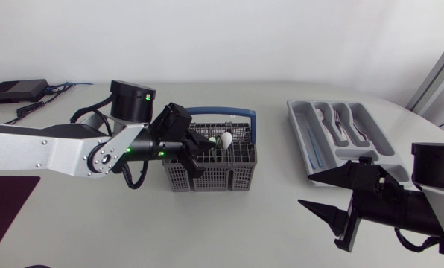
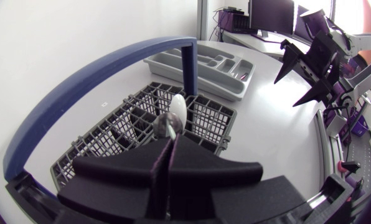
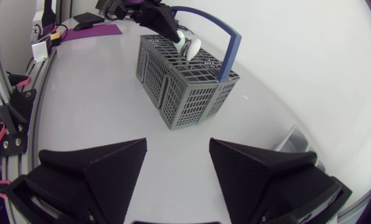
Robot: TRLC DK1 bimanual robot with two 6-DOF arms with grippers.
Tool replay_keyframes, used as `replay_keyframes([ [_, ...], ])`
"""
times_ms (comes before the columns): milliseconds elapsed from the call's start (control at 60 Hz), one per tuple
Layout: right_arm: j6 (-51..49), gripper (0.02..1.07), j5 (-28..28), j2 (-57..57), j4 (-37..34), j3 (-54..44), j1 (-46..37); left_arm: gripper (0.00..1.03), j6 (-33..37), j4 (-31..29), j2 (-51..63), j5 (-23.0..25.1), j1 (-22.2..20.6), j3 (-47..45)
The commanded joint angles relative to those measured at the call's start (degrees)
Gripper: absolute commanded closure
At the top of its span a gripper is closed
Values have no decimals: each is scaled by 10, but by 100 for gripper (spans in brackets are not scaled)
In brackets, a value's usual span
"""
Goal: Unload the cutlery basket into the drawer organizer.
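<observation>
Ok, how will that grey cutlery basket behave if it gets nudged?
The cutlery basket looks like thin open-mesh plastic, so probably light and apt to slide on the smooth table. Its tall blue handle may make it tippy if the left end effector lifts its spoon crookedly.

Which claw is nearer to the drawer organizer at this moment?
Right. The right claw stands open just off one end of the drawer organizer, not touching it. The left claw is over the cutlery basket, further away across the table.

Pale grey tabletop [image 1: 267,223], even light
</observation>
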Motion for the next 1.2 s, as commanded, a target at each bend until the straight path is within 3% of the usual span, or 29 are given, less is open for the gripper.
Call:
replay_keyframes([
  [0, 5, 34, -2, 1, 2, -14, 7, 100, -6, -2, -22, -1, 5, -16],
  [417, 5, 34, 0, -20, -12, -19, 9, 100, -20, -11, -38, 6, 7, -14],
  [1183, 1, 34, -1, -48, -33, -18, 9, 100, -53, -80, -78, 17, 5, 26],
])
